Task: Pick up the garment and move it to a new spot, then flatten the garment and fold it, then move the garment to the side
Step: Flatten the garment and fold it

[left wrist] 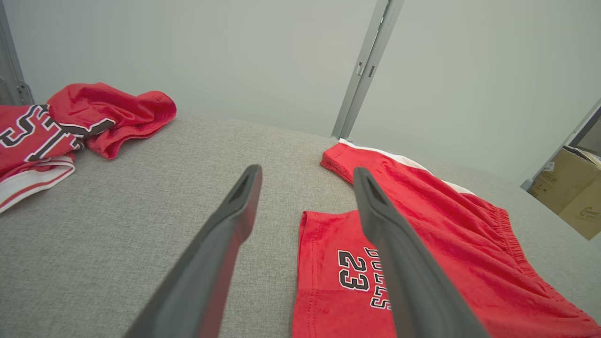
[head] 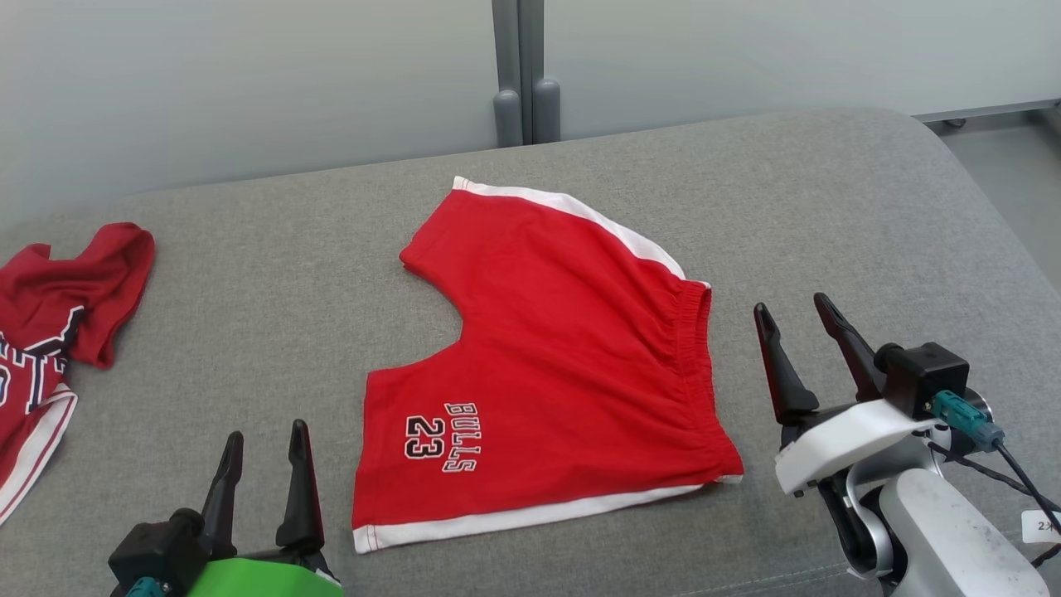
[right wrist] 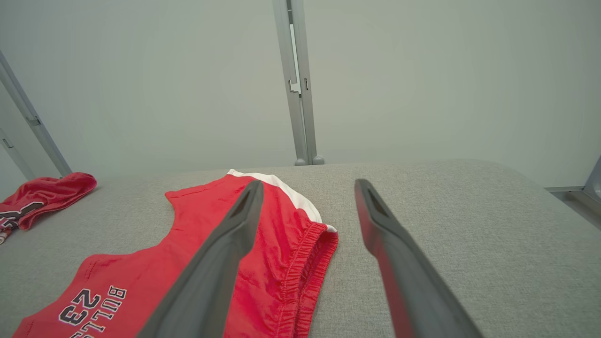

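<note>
- Head view: red shorts [head: 564, 365] with white trim, spread flat around the middle of the grey fabric worktop [head: 249, 274], elastic waistband toward the right, "BULLS 23" printed on the nearer leg.
- Left gripper [head: 267, 431] at the lower left, fingers wide apart and holding nothing, near the nearer leg's hem but apart from it.
- Right gripper [head: 791, 303] at the right, likewise spread wide and empty, just beside the waistband without touching it.
- Crumpled red jersey [head: 58, 315] at the far left, well apart from the shorts and cut off by the frame edge.
- Pale wall behind, with a grey post [head: 525, 75] past the far edge.
- Left wrist view: left gripper [left wrist: 307, 170] wide open over bare worktop, its right finger crossing the print on the shorts [left wrist: 446, 225] in the picture.
- Jersey [left wrist: 94, 117] bunched at the upper left, black-and-white lettering on show.
- Cardboard boxes [left wrist: 570, 188] at the right edge, beyond the worktop; contents impossible to tell.
- Right wrist view: right gripper [right wrist: 308, 183] wide open and empty, left finger crossing the shorts [right wrist: 188, 263] near the gathered waistband, right finger over bare worktop [right wrist: 446, 220].
- Jersey [right wrist: 47, 192] small at the far left; post [right wrist: 296, 84] straight ahead.
</note>
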{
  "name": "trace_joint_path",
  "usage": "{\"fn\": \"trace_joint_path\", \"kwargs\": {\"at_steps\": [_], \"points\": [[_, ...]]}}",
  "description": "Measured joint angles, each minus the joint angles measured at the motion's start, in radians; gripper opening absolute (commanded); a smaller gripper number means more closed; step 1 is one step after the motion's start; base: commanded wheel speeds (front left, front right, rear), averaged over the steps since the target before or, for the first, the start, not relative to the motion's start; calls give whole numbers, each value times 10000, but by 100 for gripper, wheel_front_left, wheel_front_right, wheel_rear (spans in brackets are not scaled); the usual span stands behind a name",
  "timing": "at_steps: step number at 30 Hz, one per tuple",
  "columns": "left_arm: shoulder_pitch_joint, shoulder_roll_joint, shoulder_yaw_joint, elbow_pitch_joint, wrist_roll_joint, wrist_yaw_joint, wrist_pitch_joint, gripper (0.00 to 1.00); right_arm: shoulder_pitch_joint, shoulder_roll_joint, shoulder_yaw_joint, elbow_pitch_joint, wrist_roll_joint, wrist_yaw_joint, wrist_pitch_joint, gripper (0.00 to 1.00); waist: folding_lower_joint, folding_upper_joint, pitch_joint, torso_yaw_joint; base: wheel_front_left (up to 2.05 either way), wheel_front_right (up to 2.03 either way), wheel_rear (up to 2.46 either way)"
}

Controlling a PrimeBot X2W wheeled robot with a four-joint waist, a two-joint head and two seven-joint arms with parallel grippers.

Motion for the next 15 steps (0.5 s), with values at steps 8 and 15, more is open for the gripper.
{"fn": "trace_joint_path", "kwargs": {"at_steps": [8,15], "points": [[53,-27,-13,-6,33,0,0,100,177,29,-23,0,-92,6,0,100,0,0,-61,20,0,0,0],[99,-35,-50,-17,79,0,0,100,188,54,-48,0,-173,94,0,100,0,0,-76,32,0,0,0]]}}
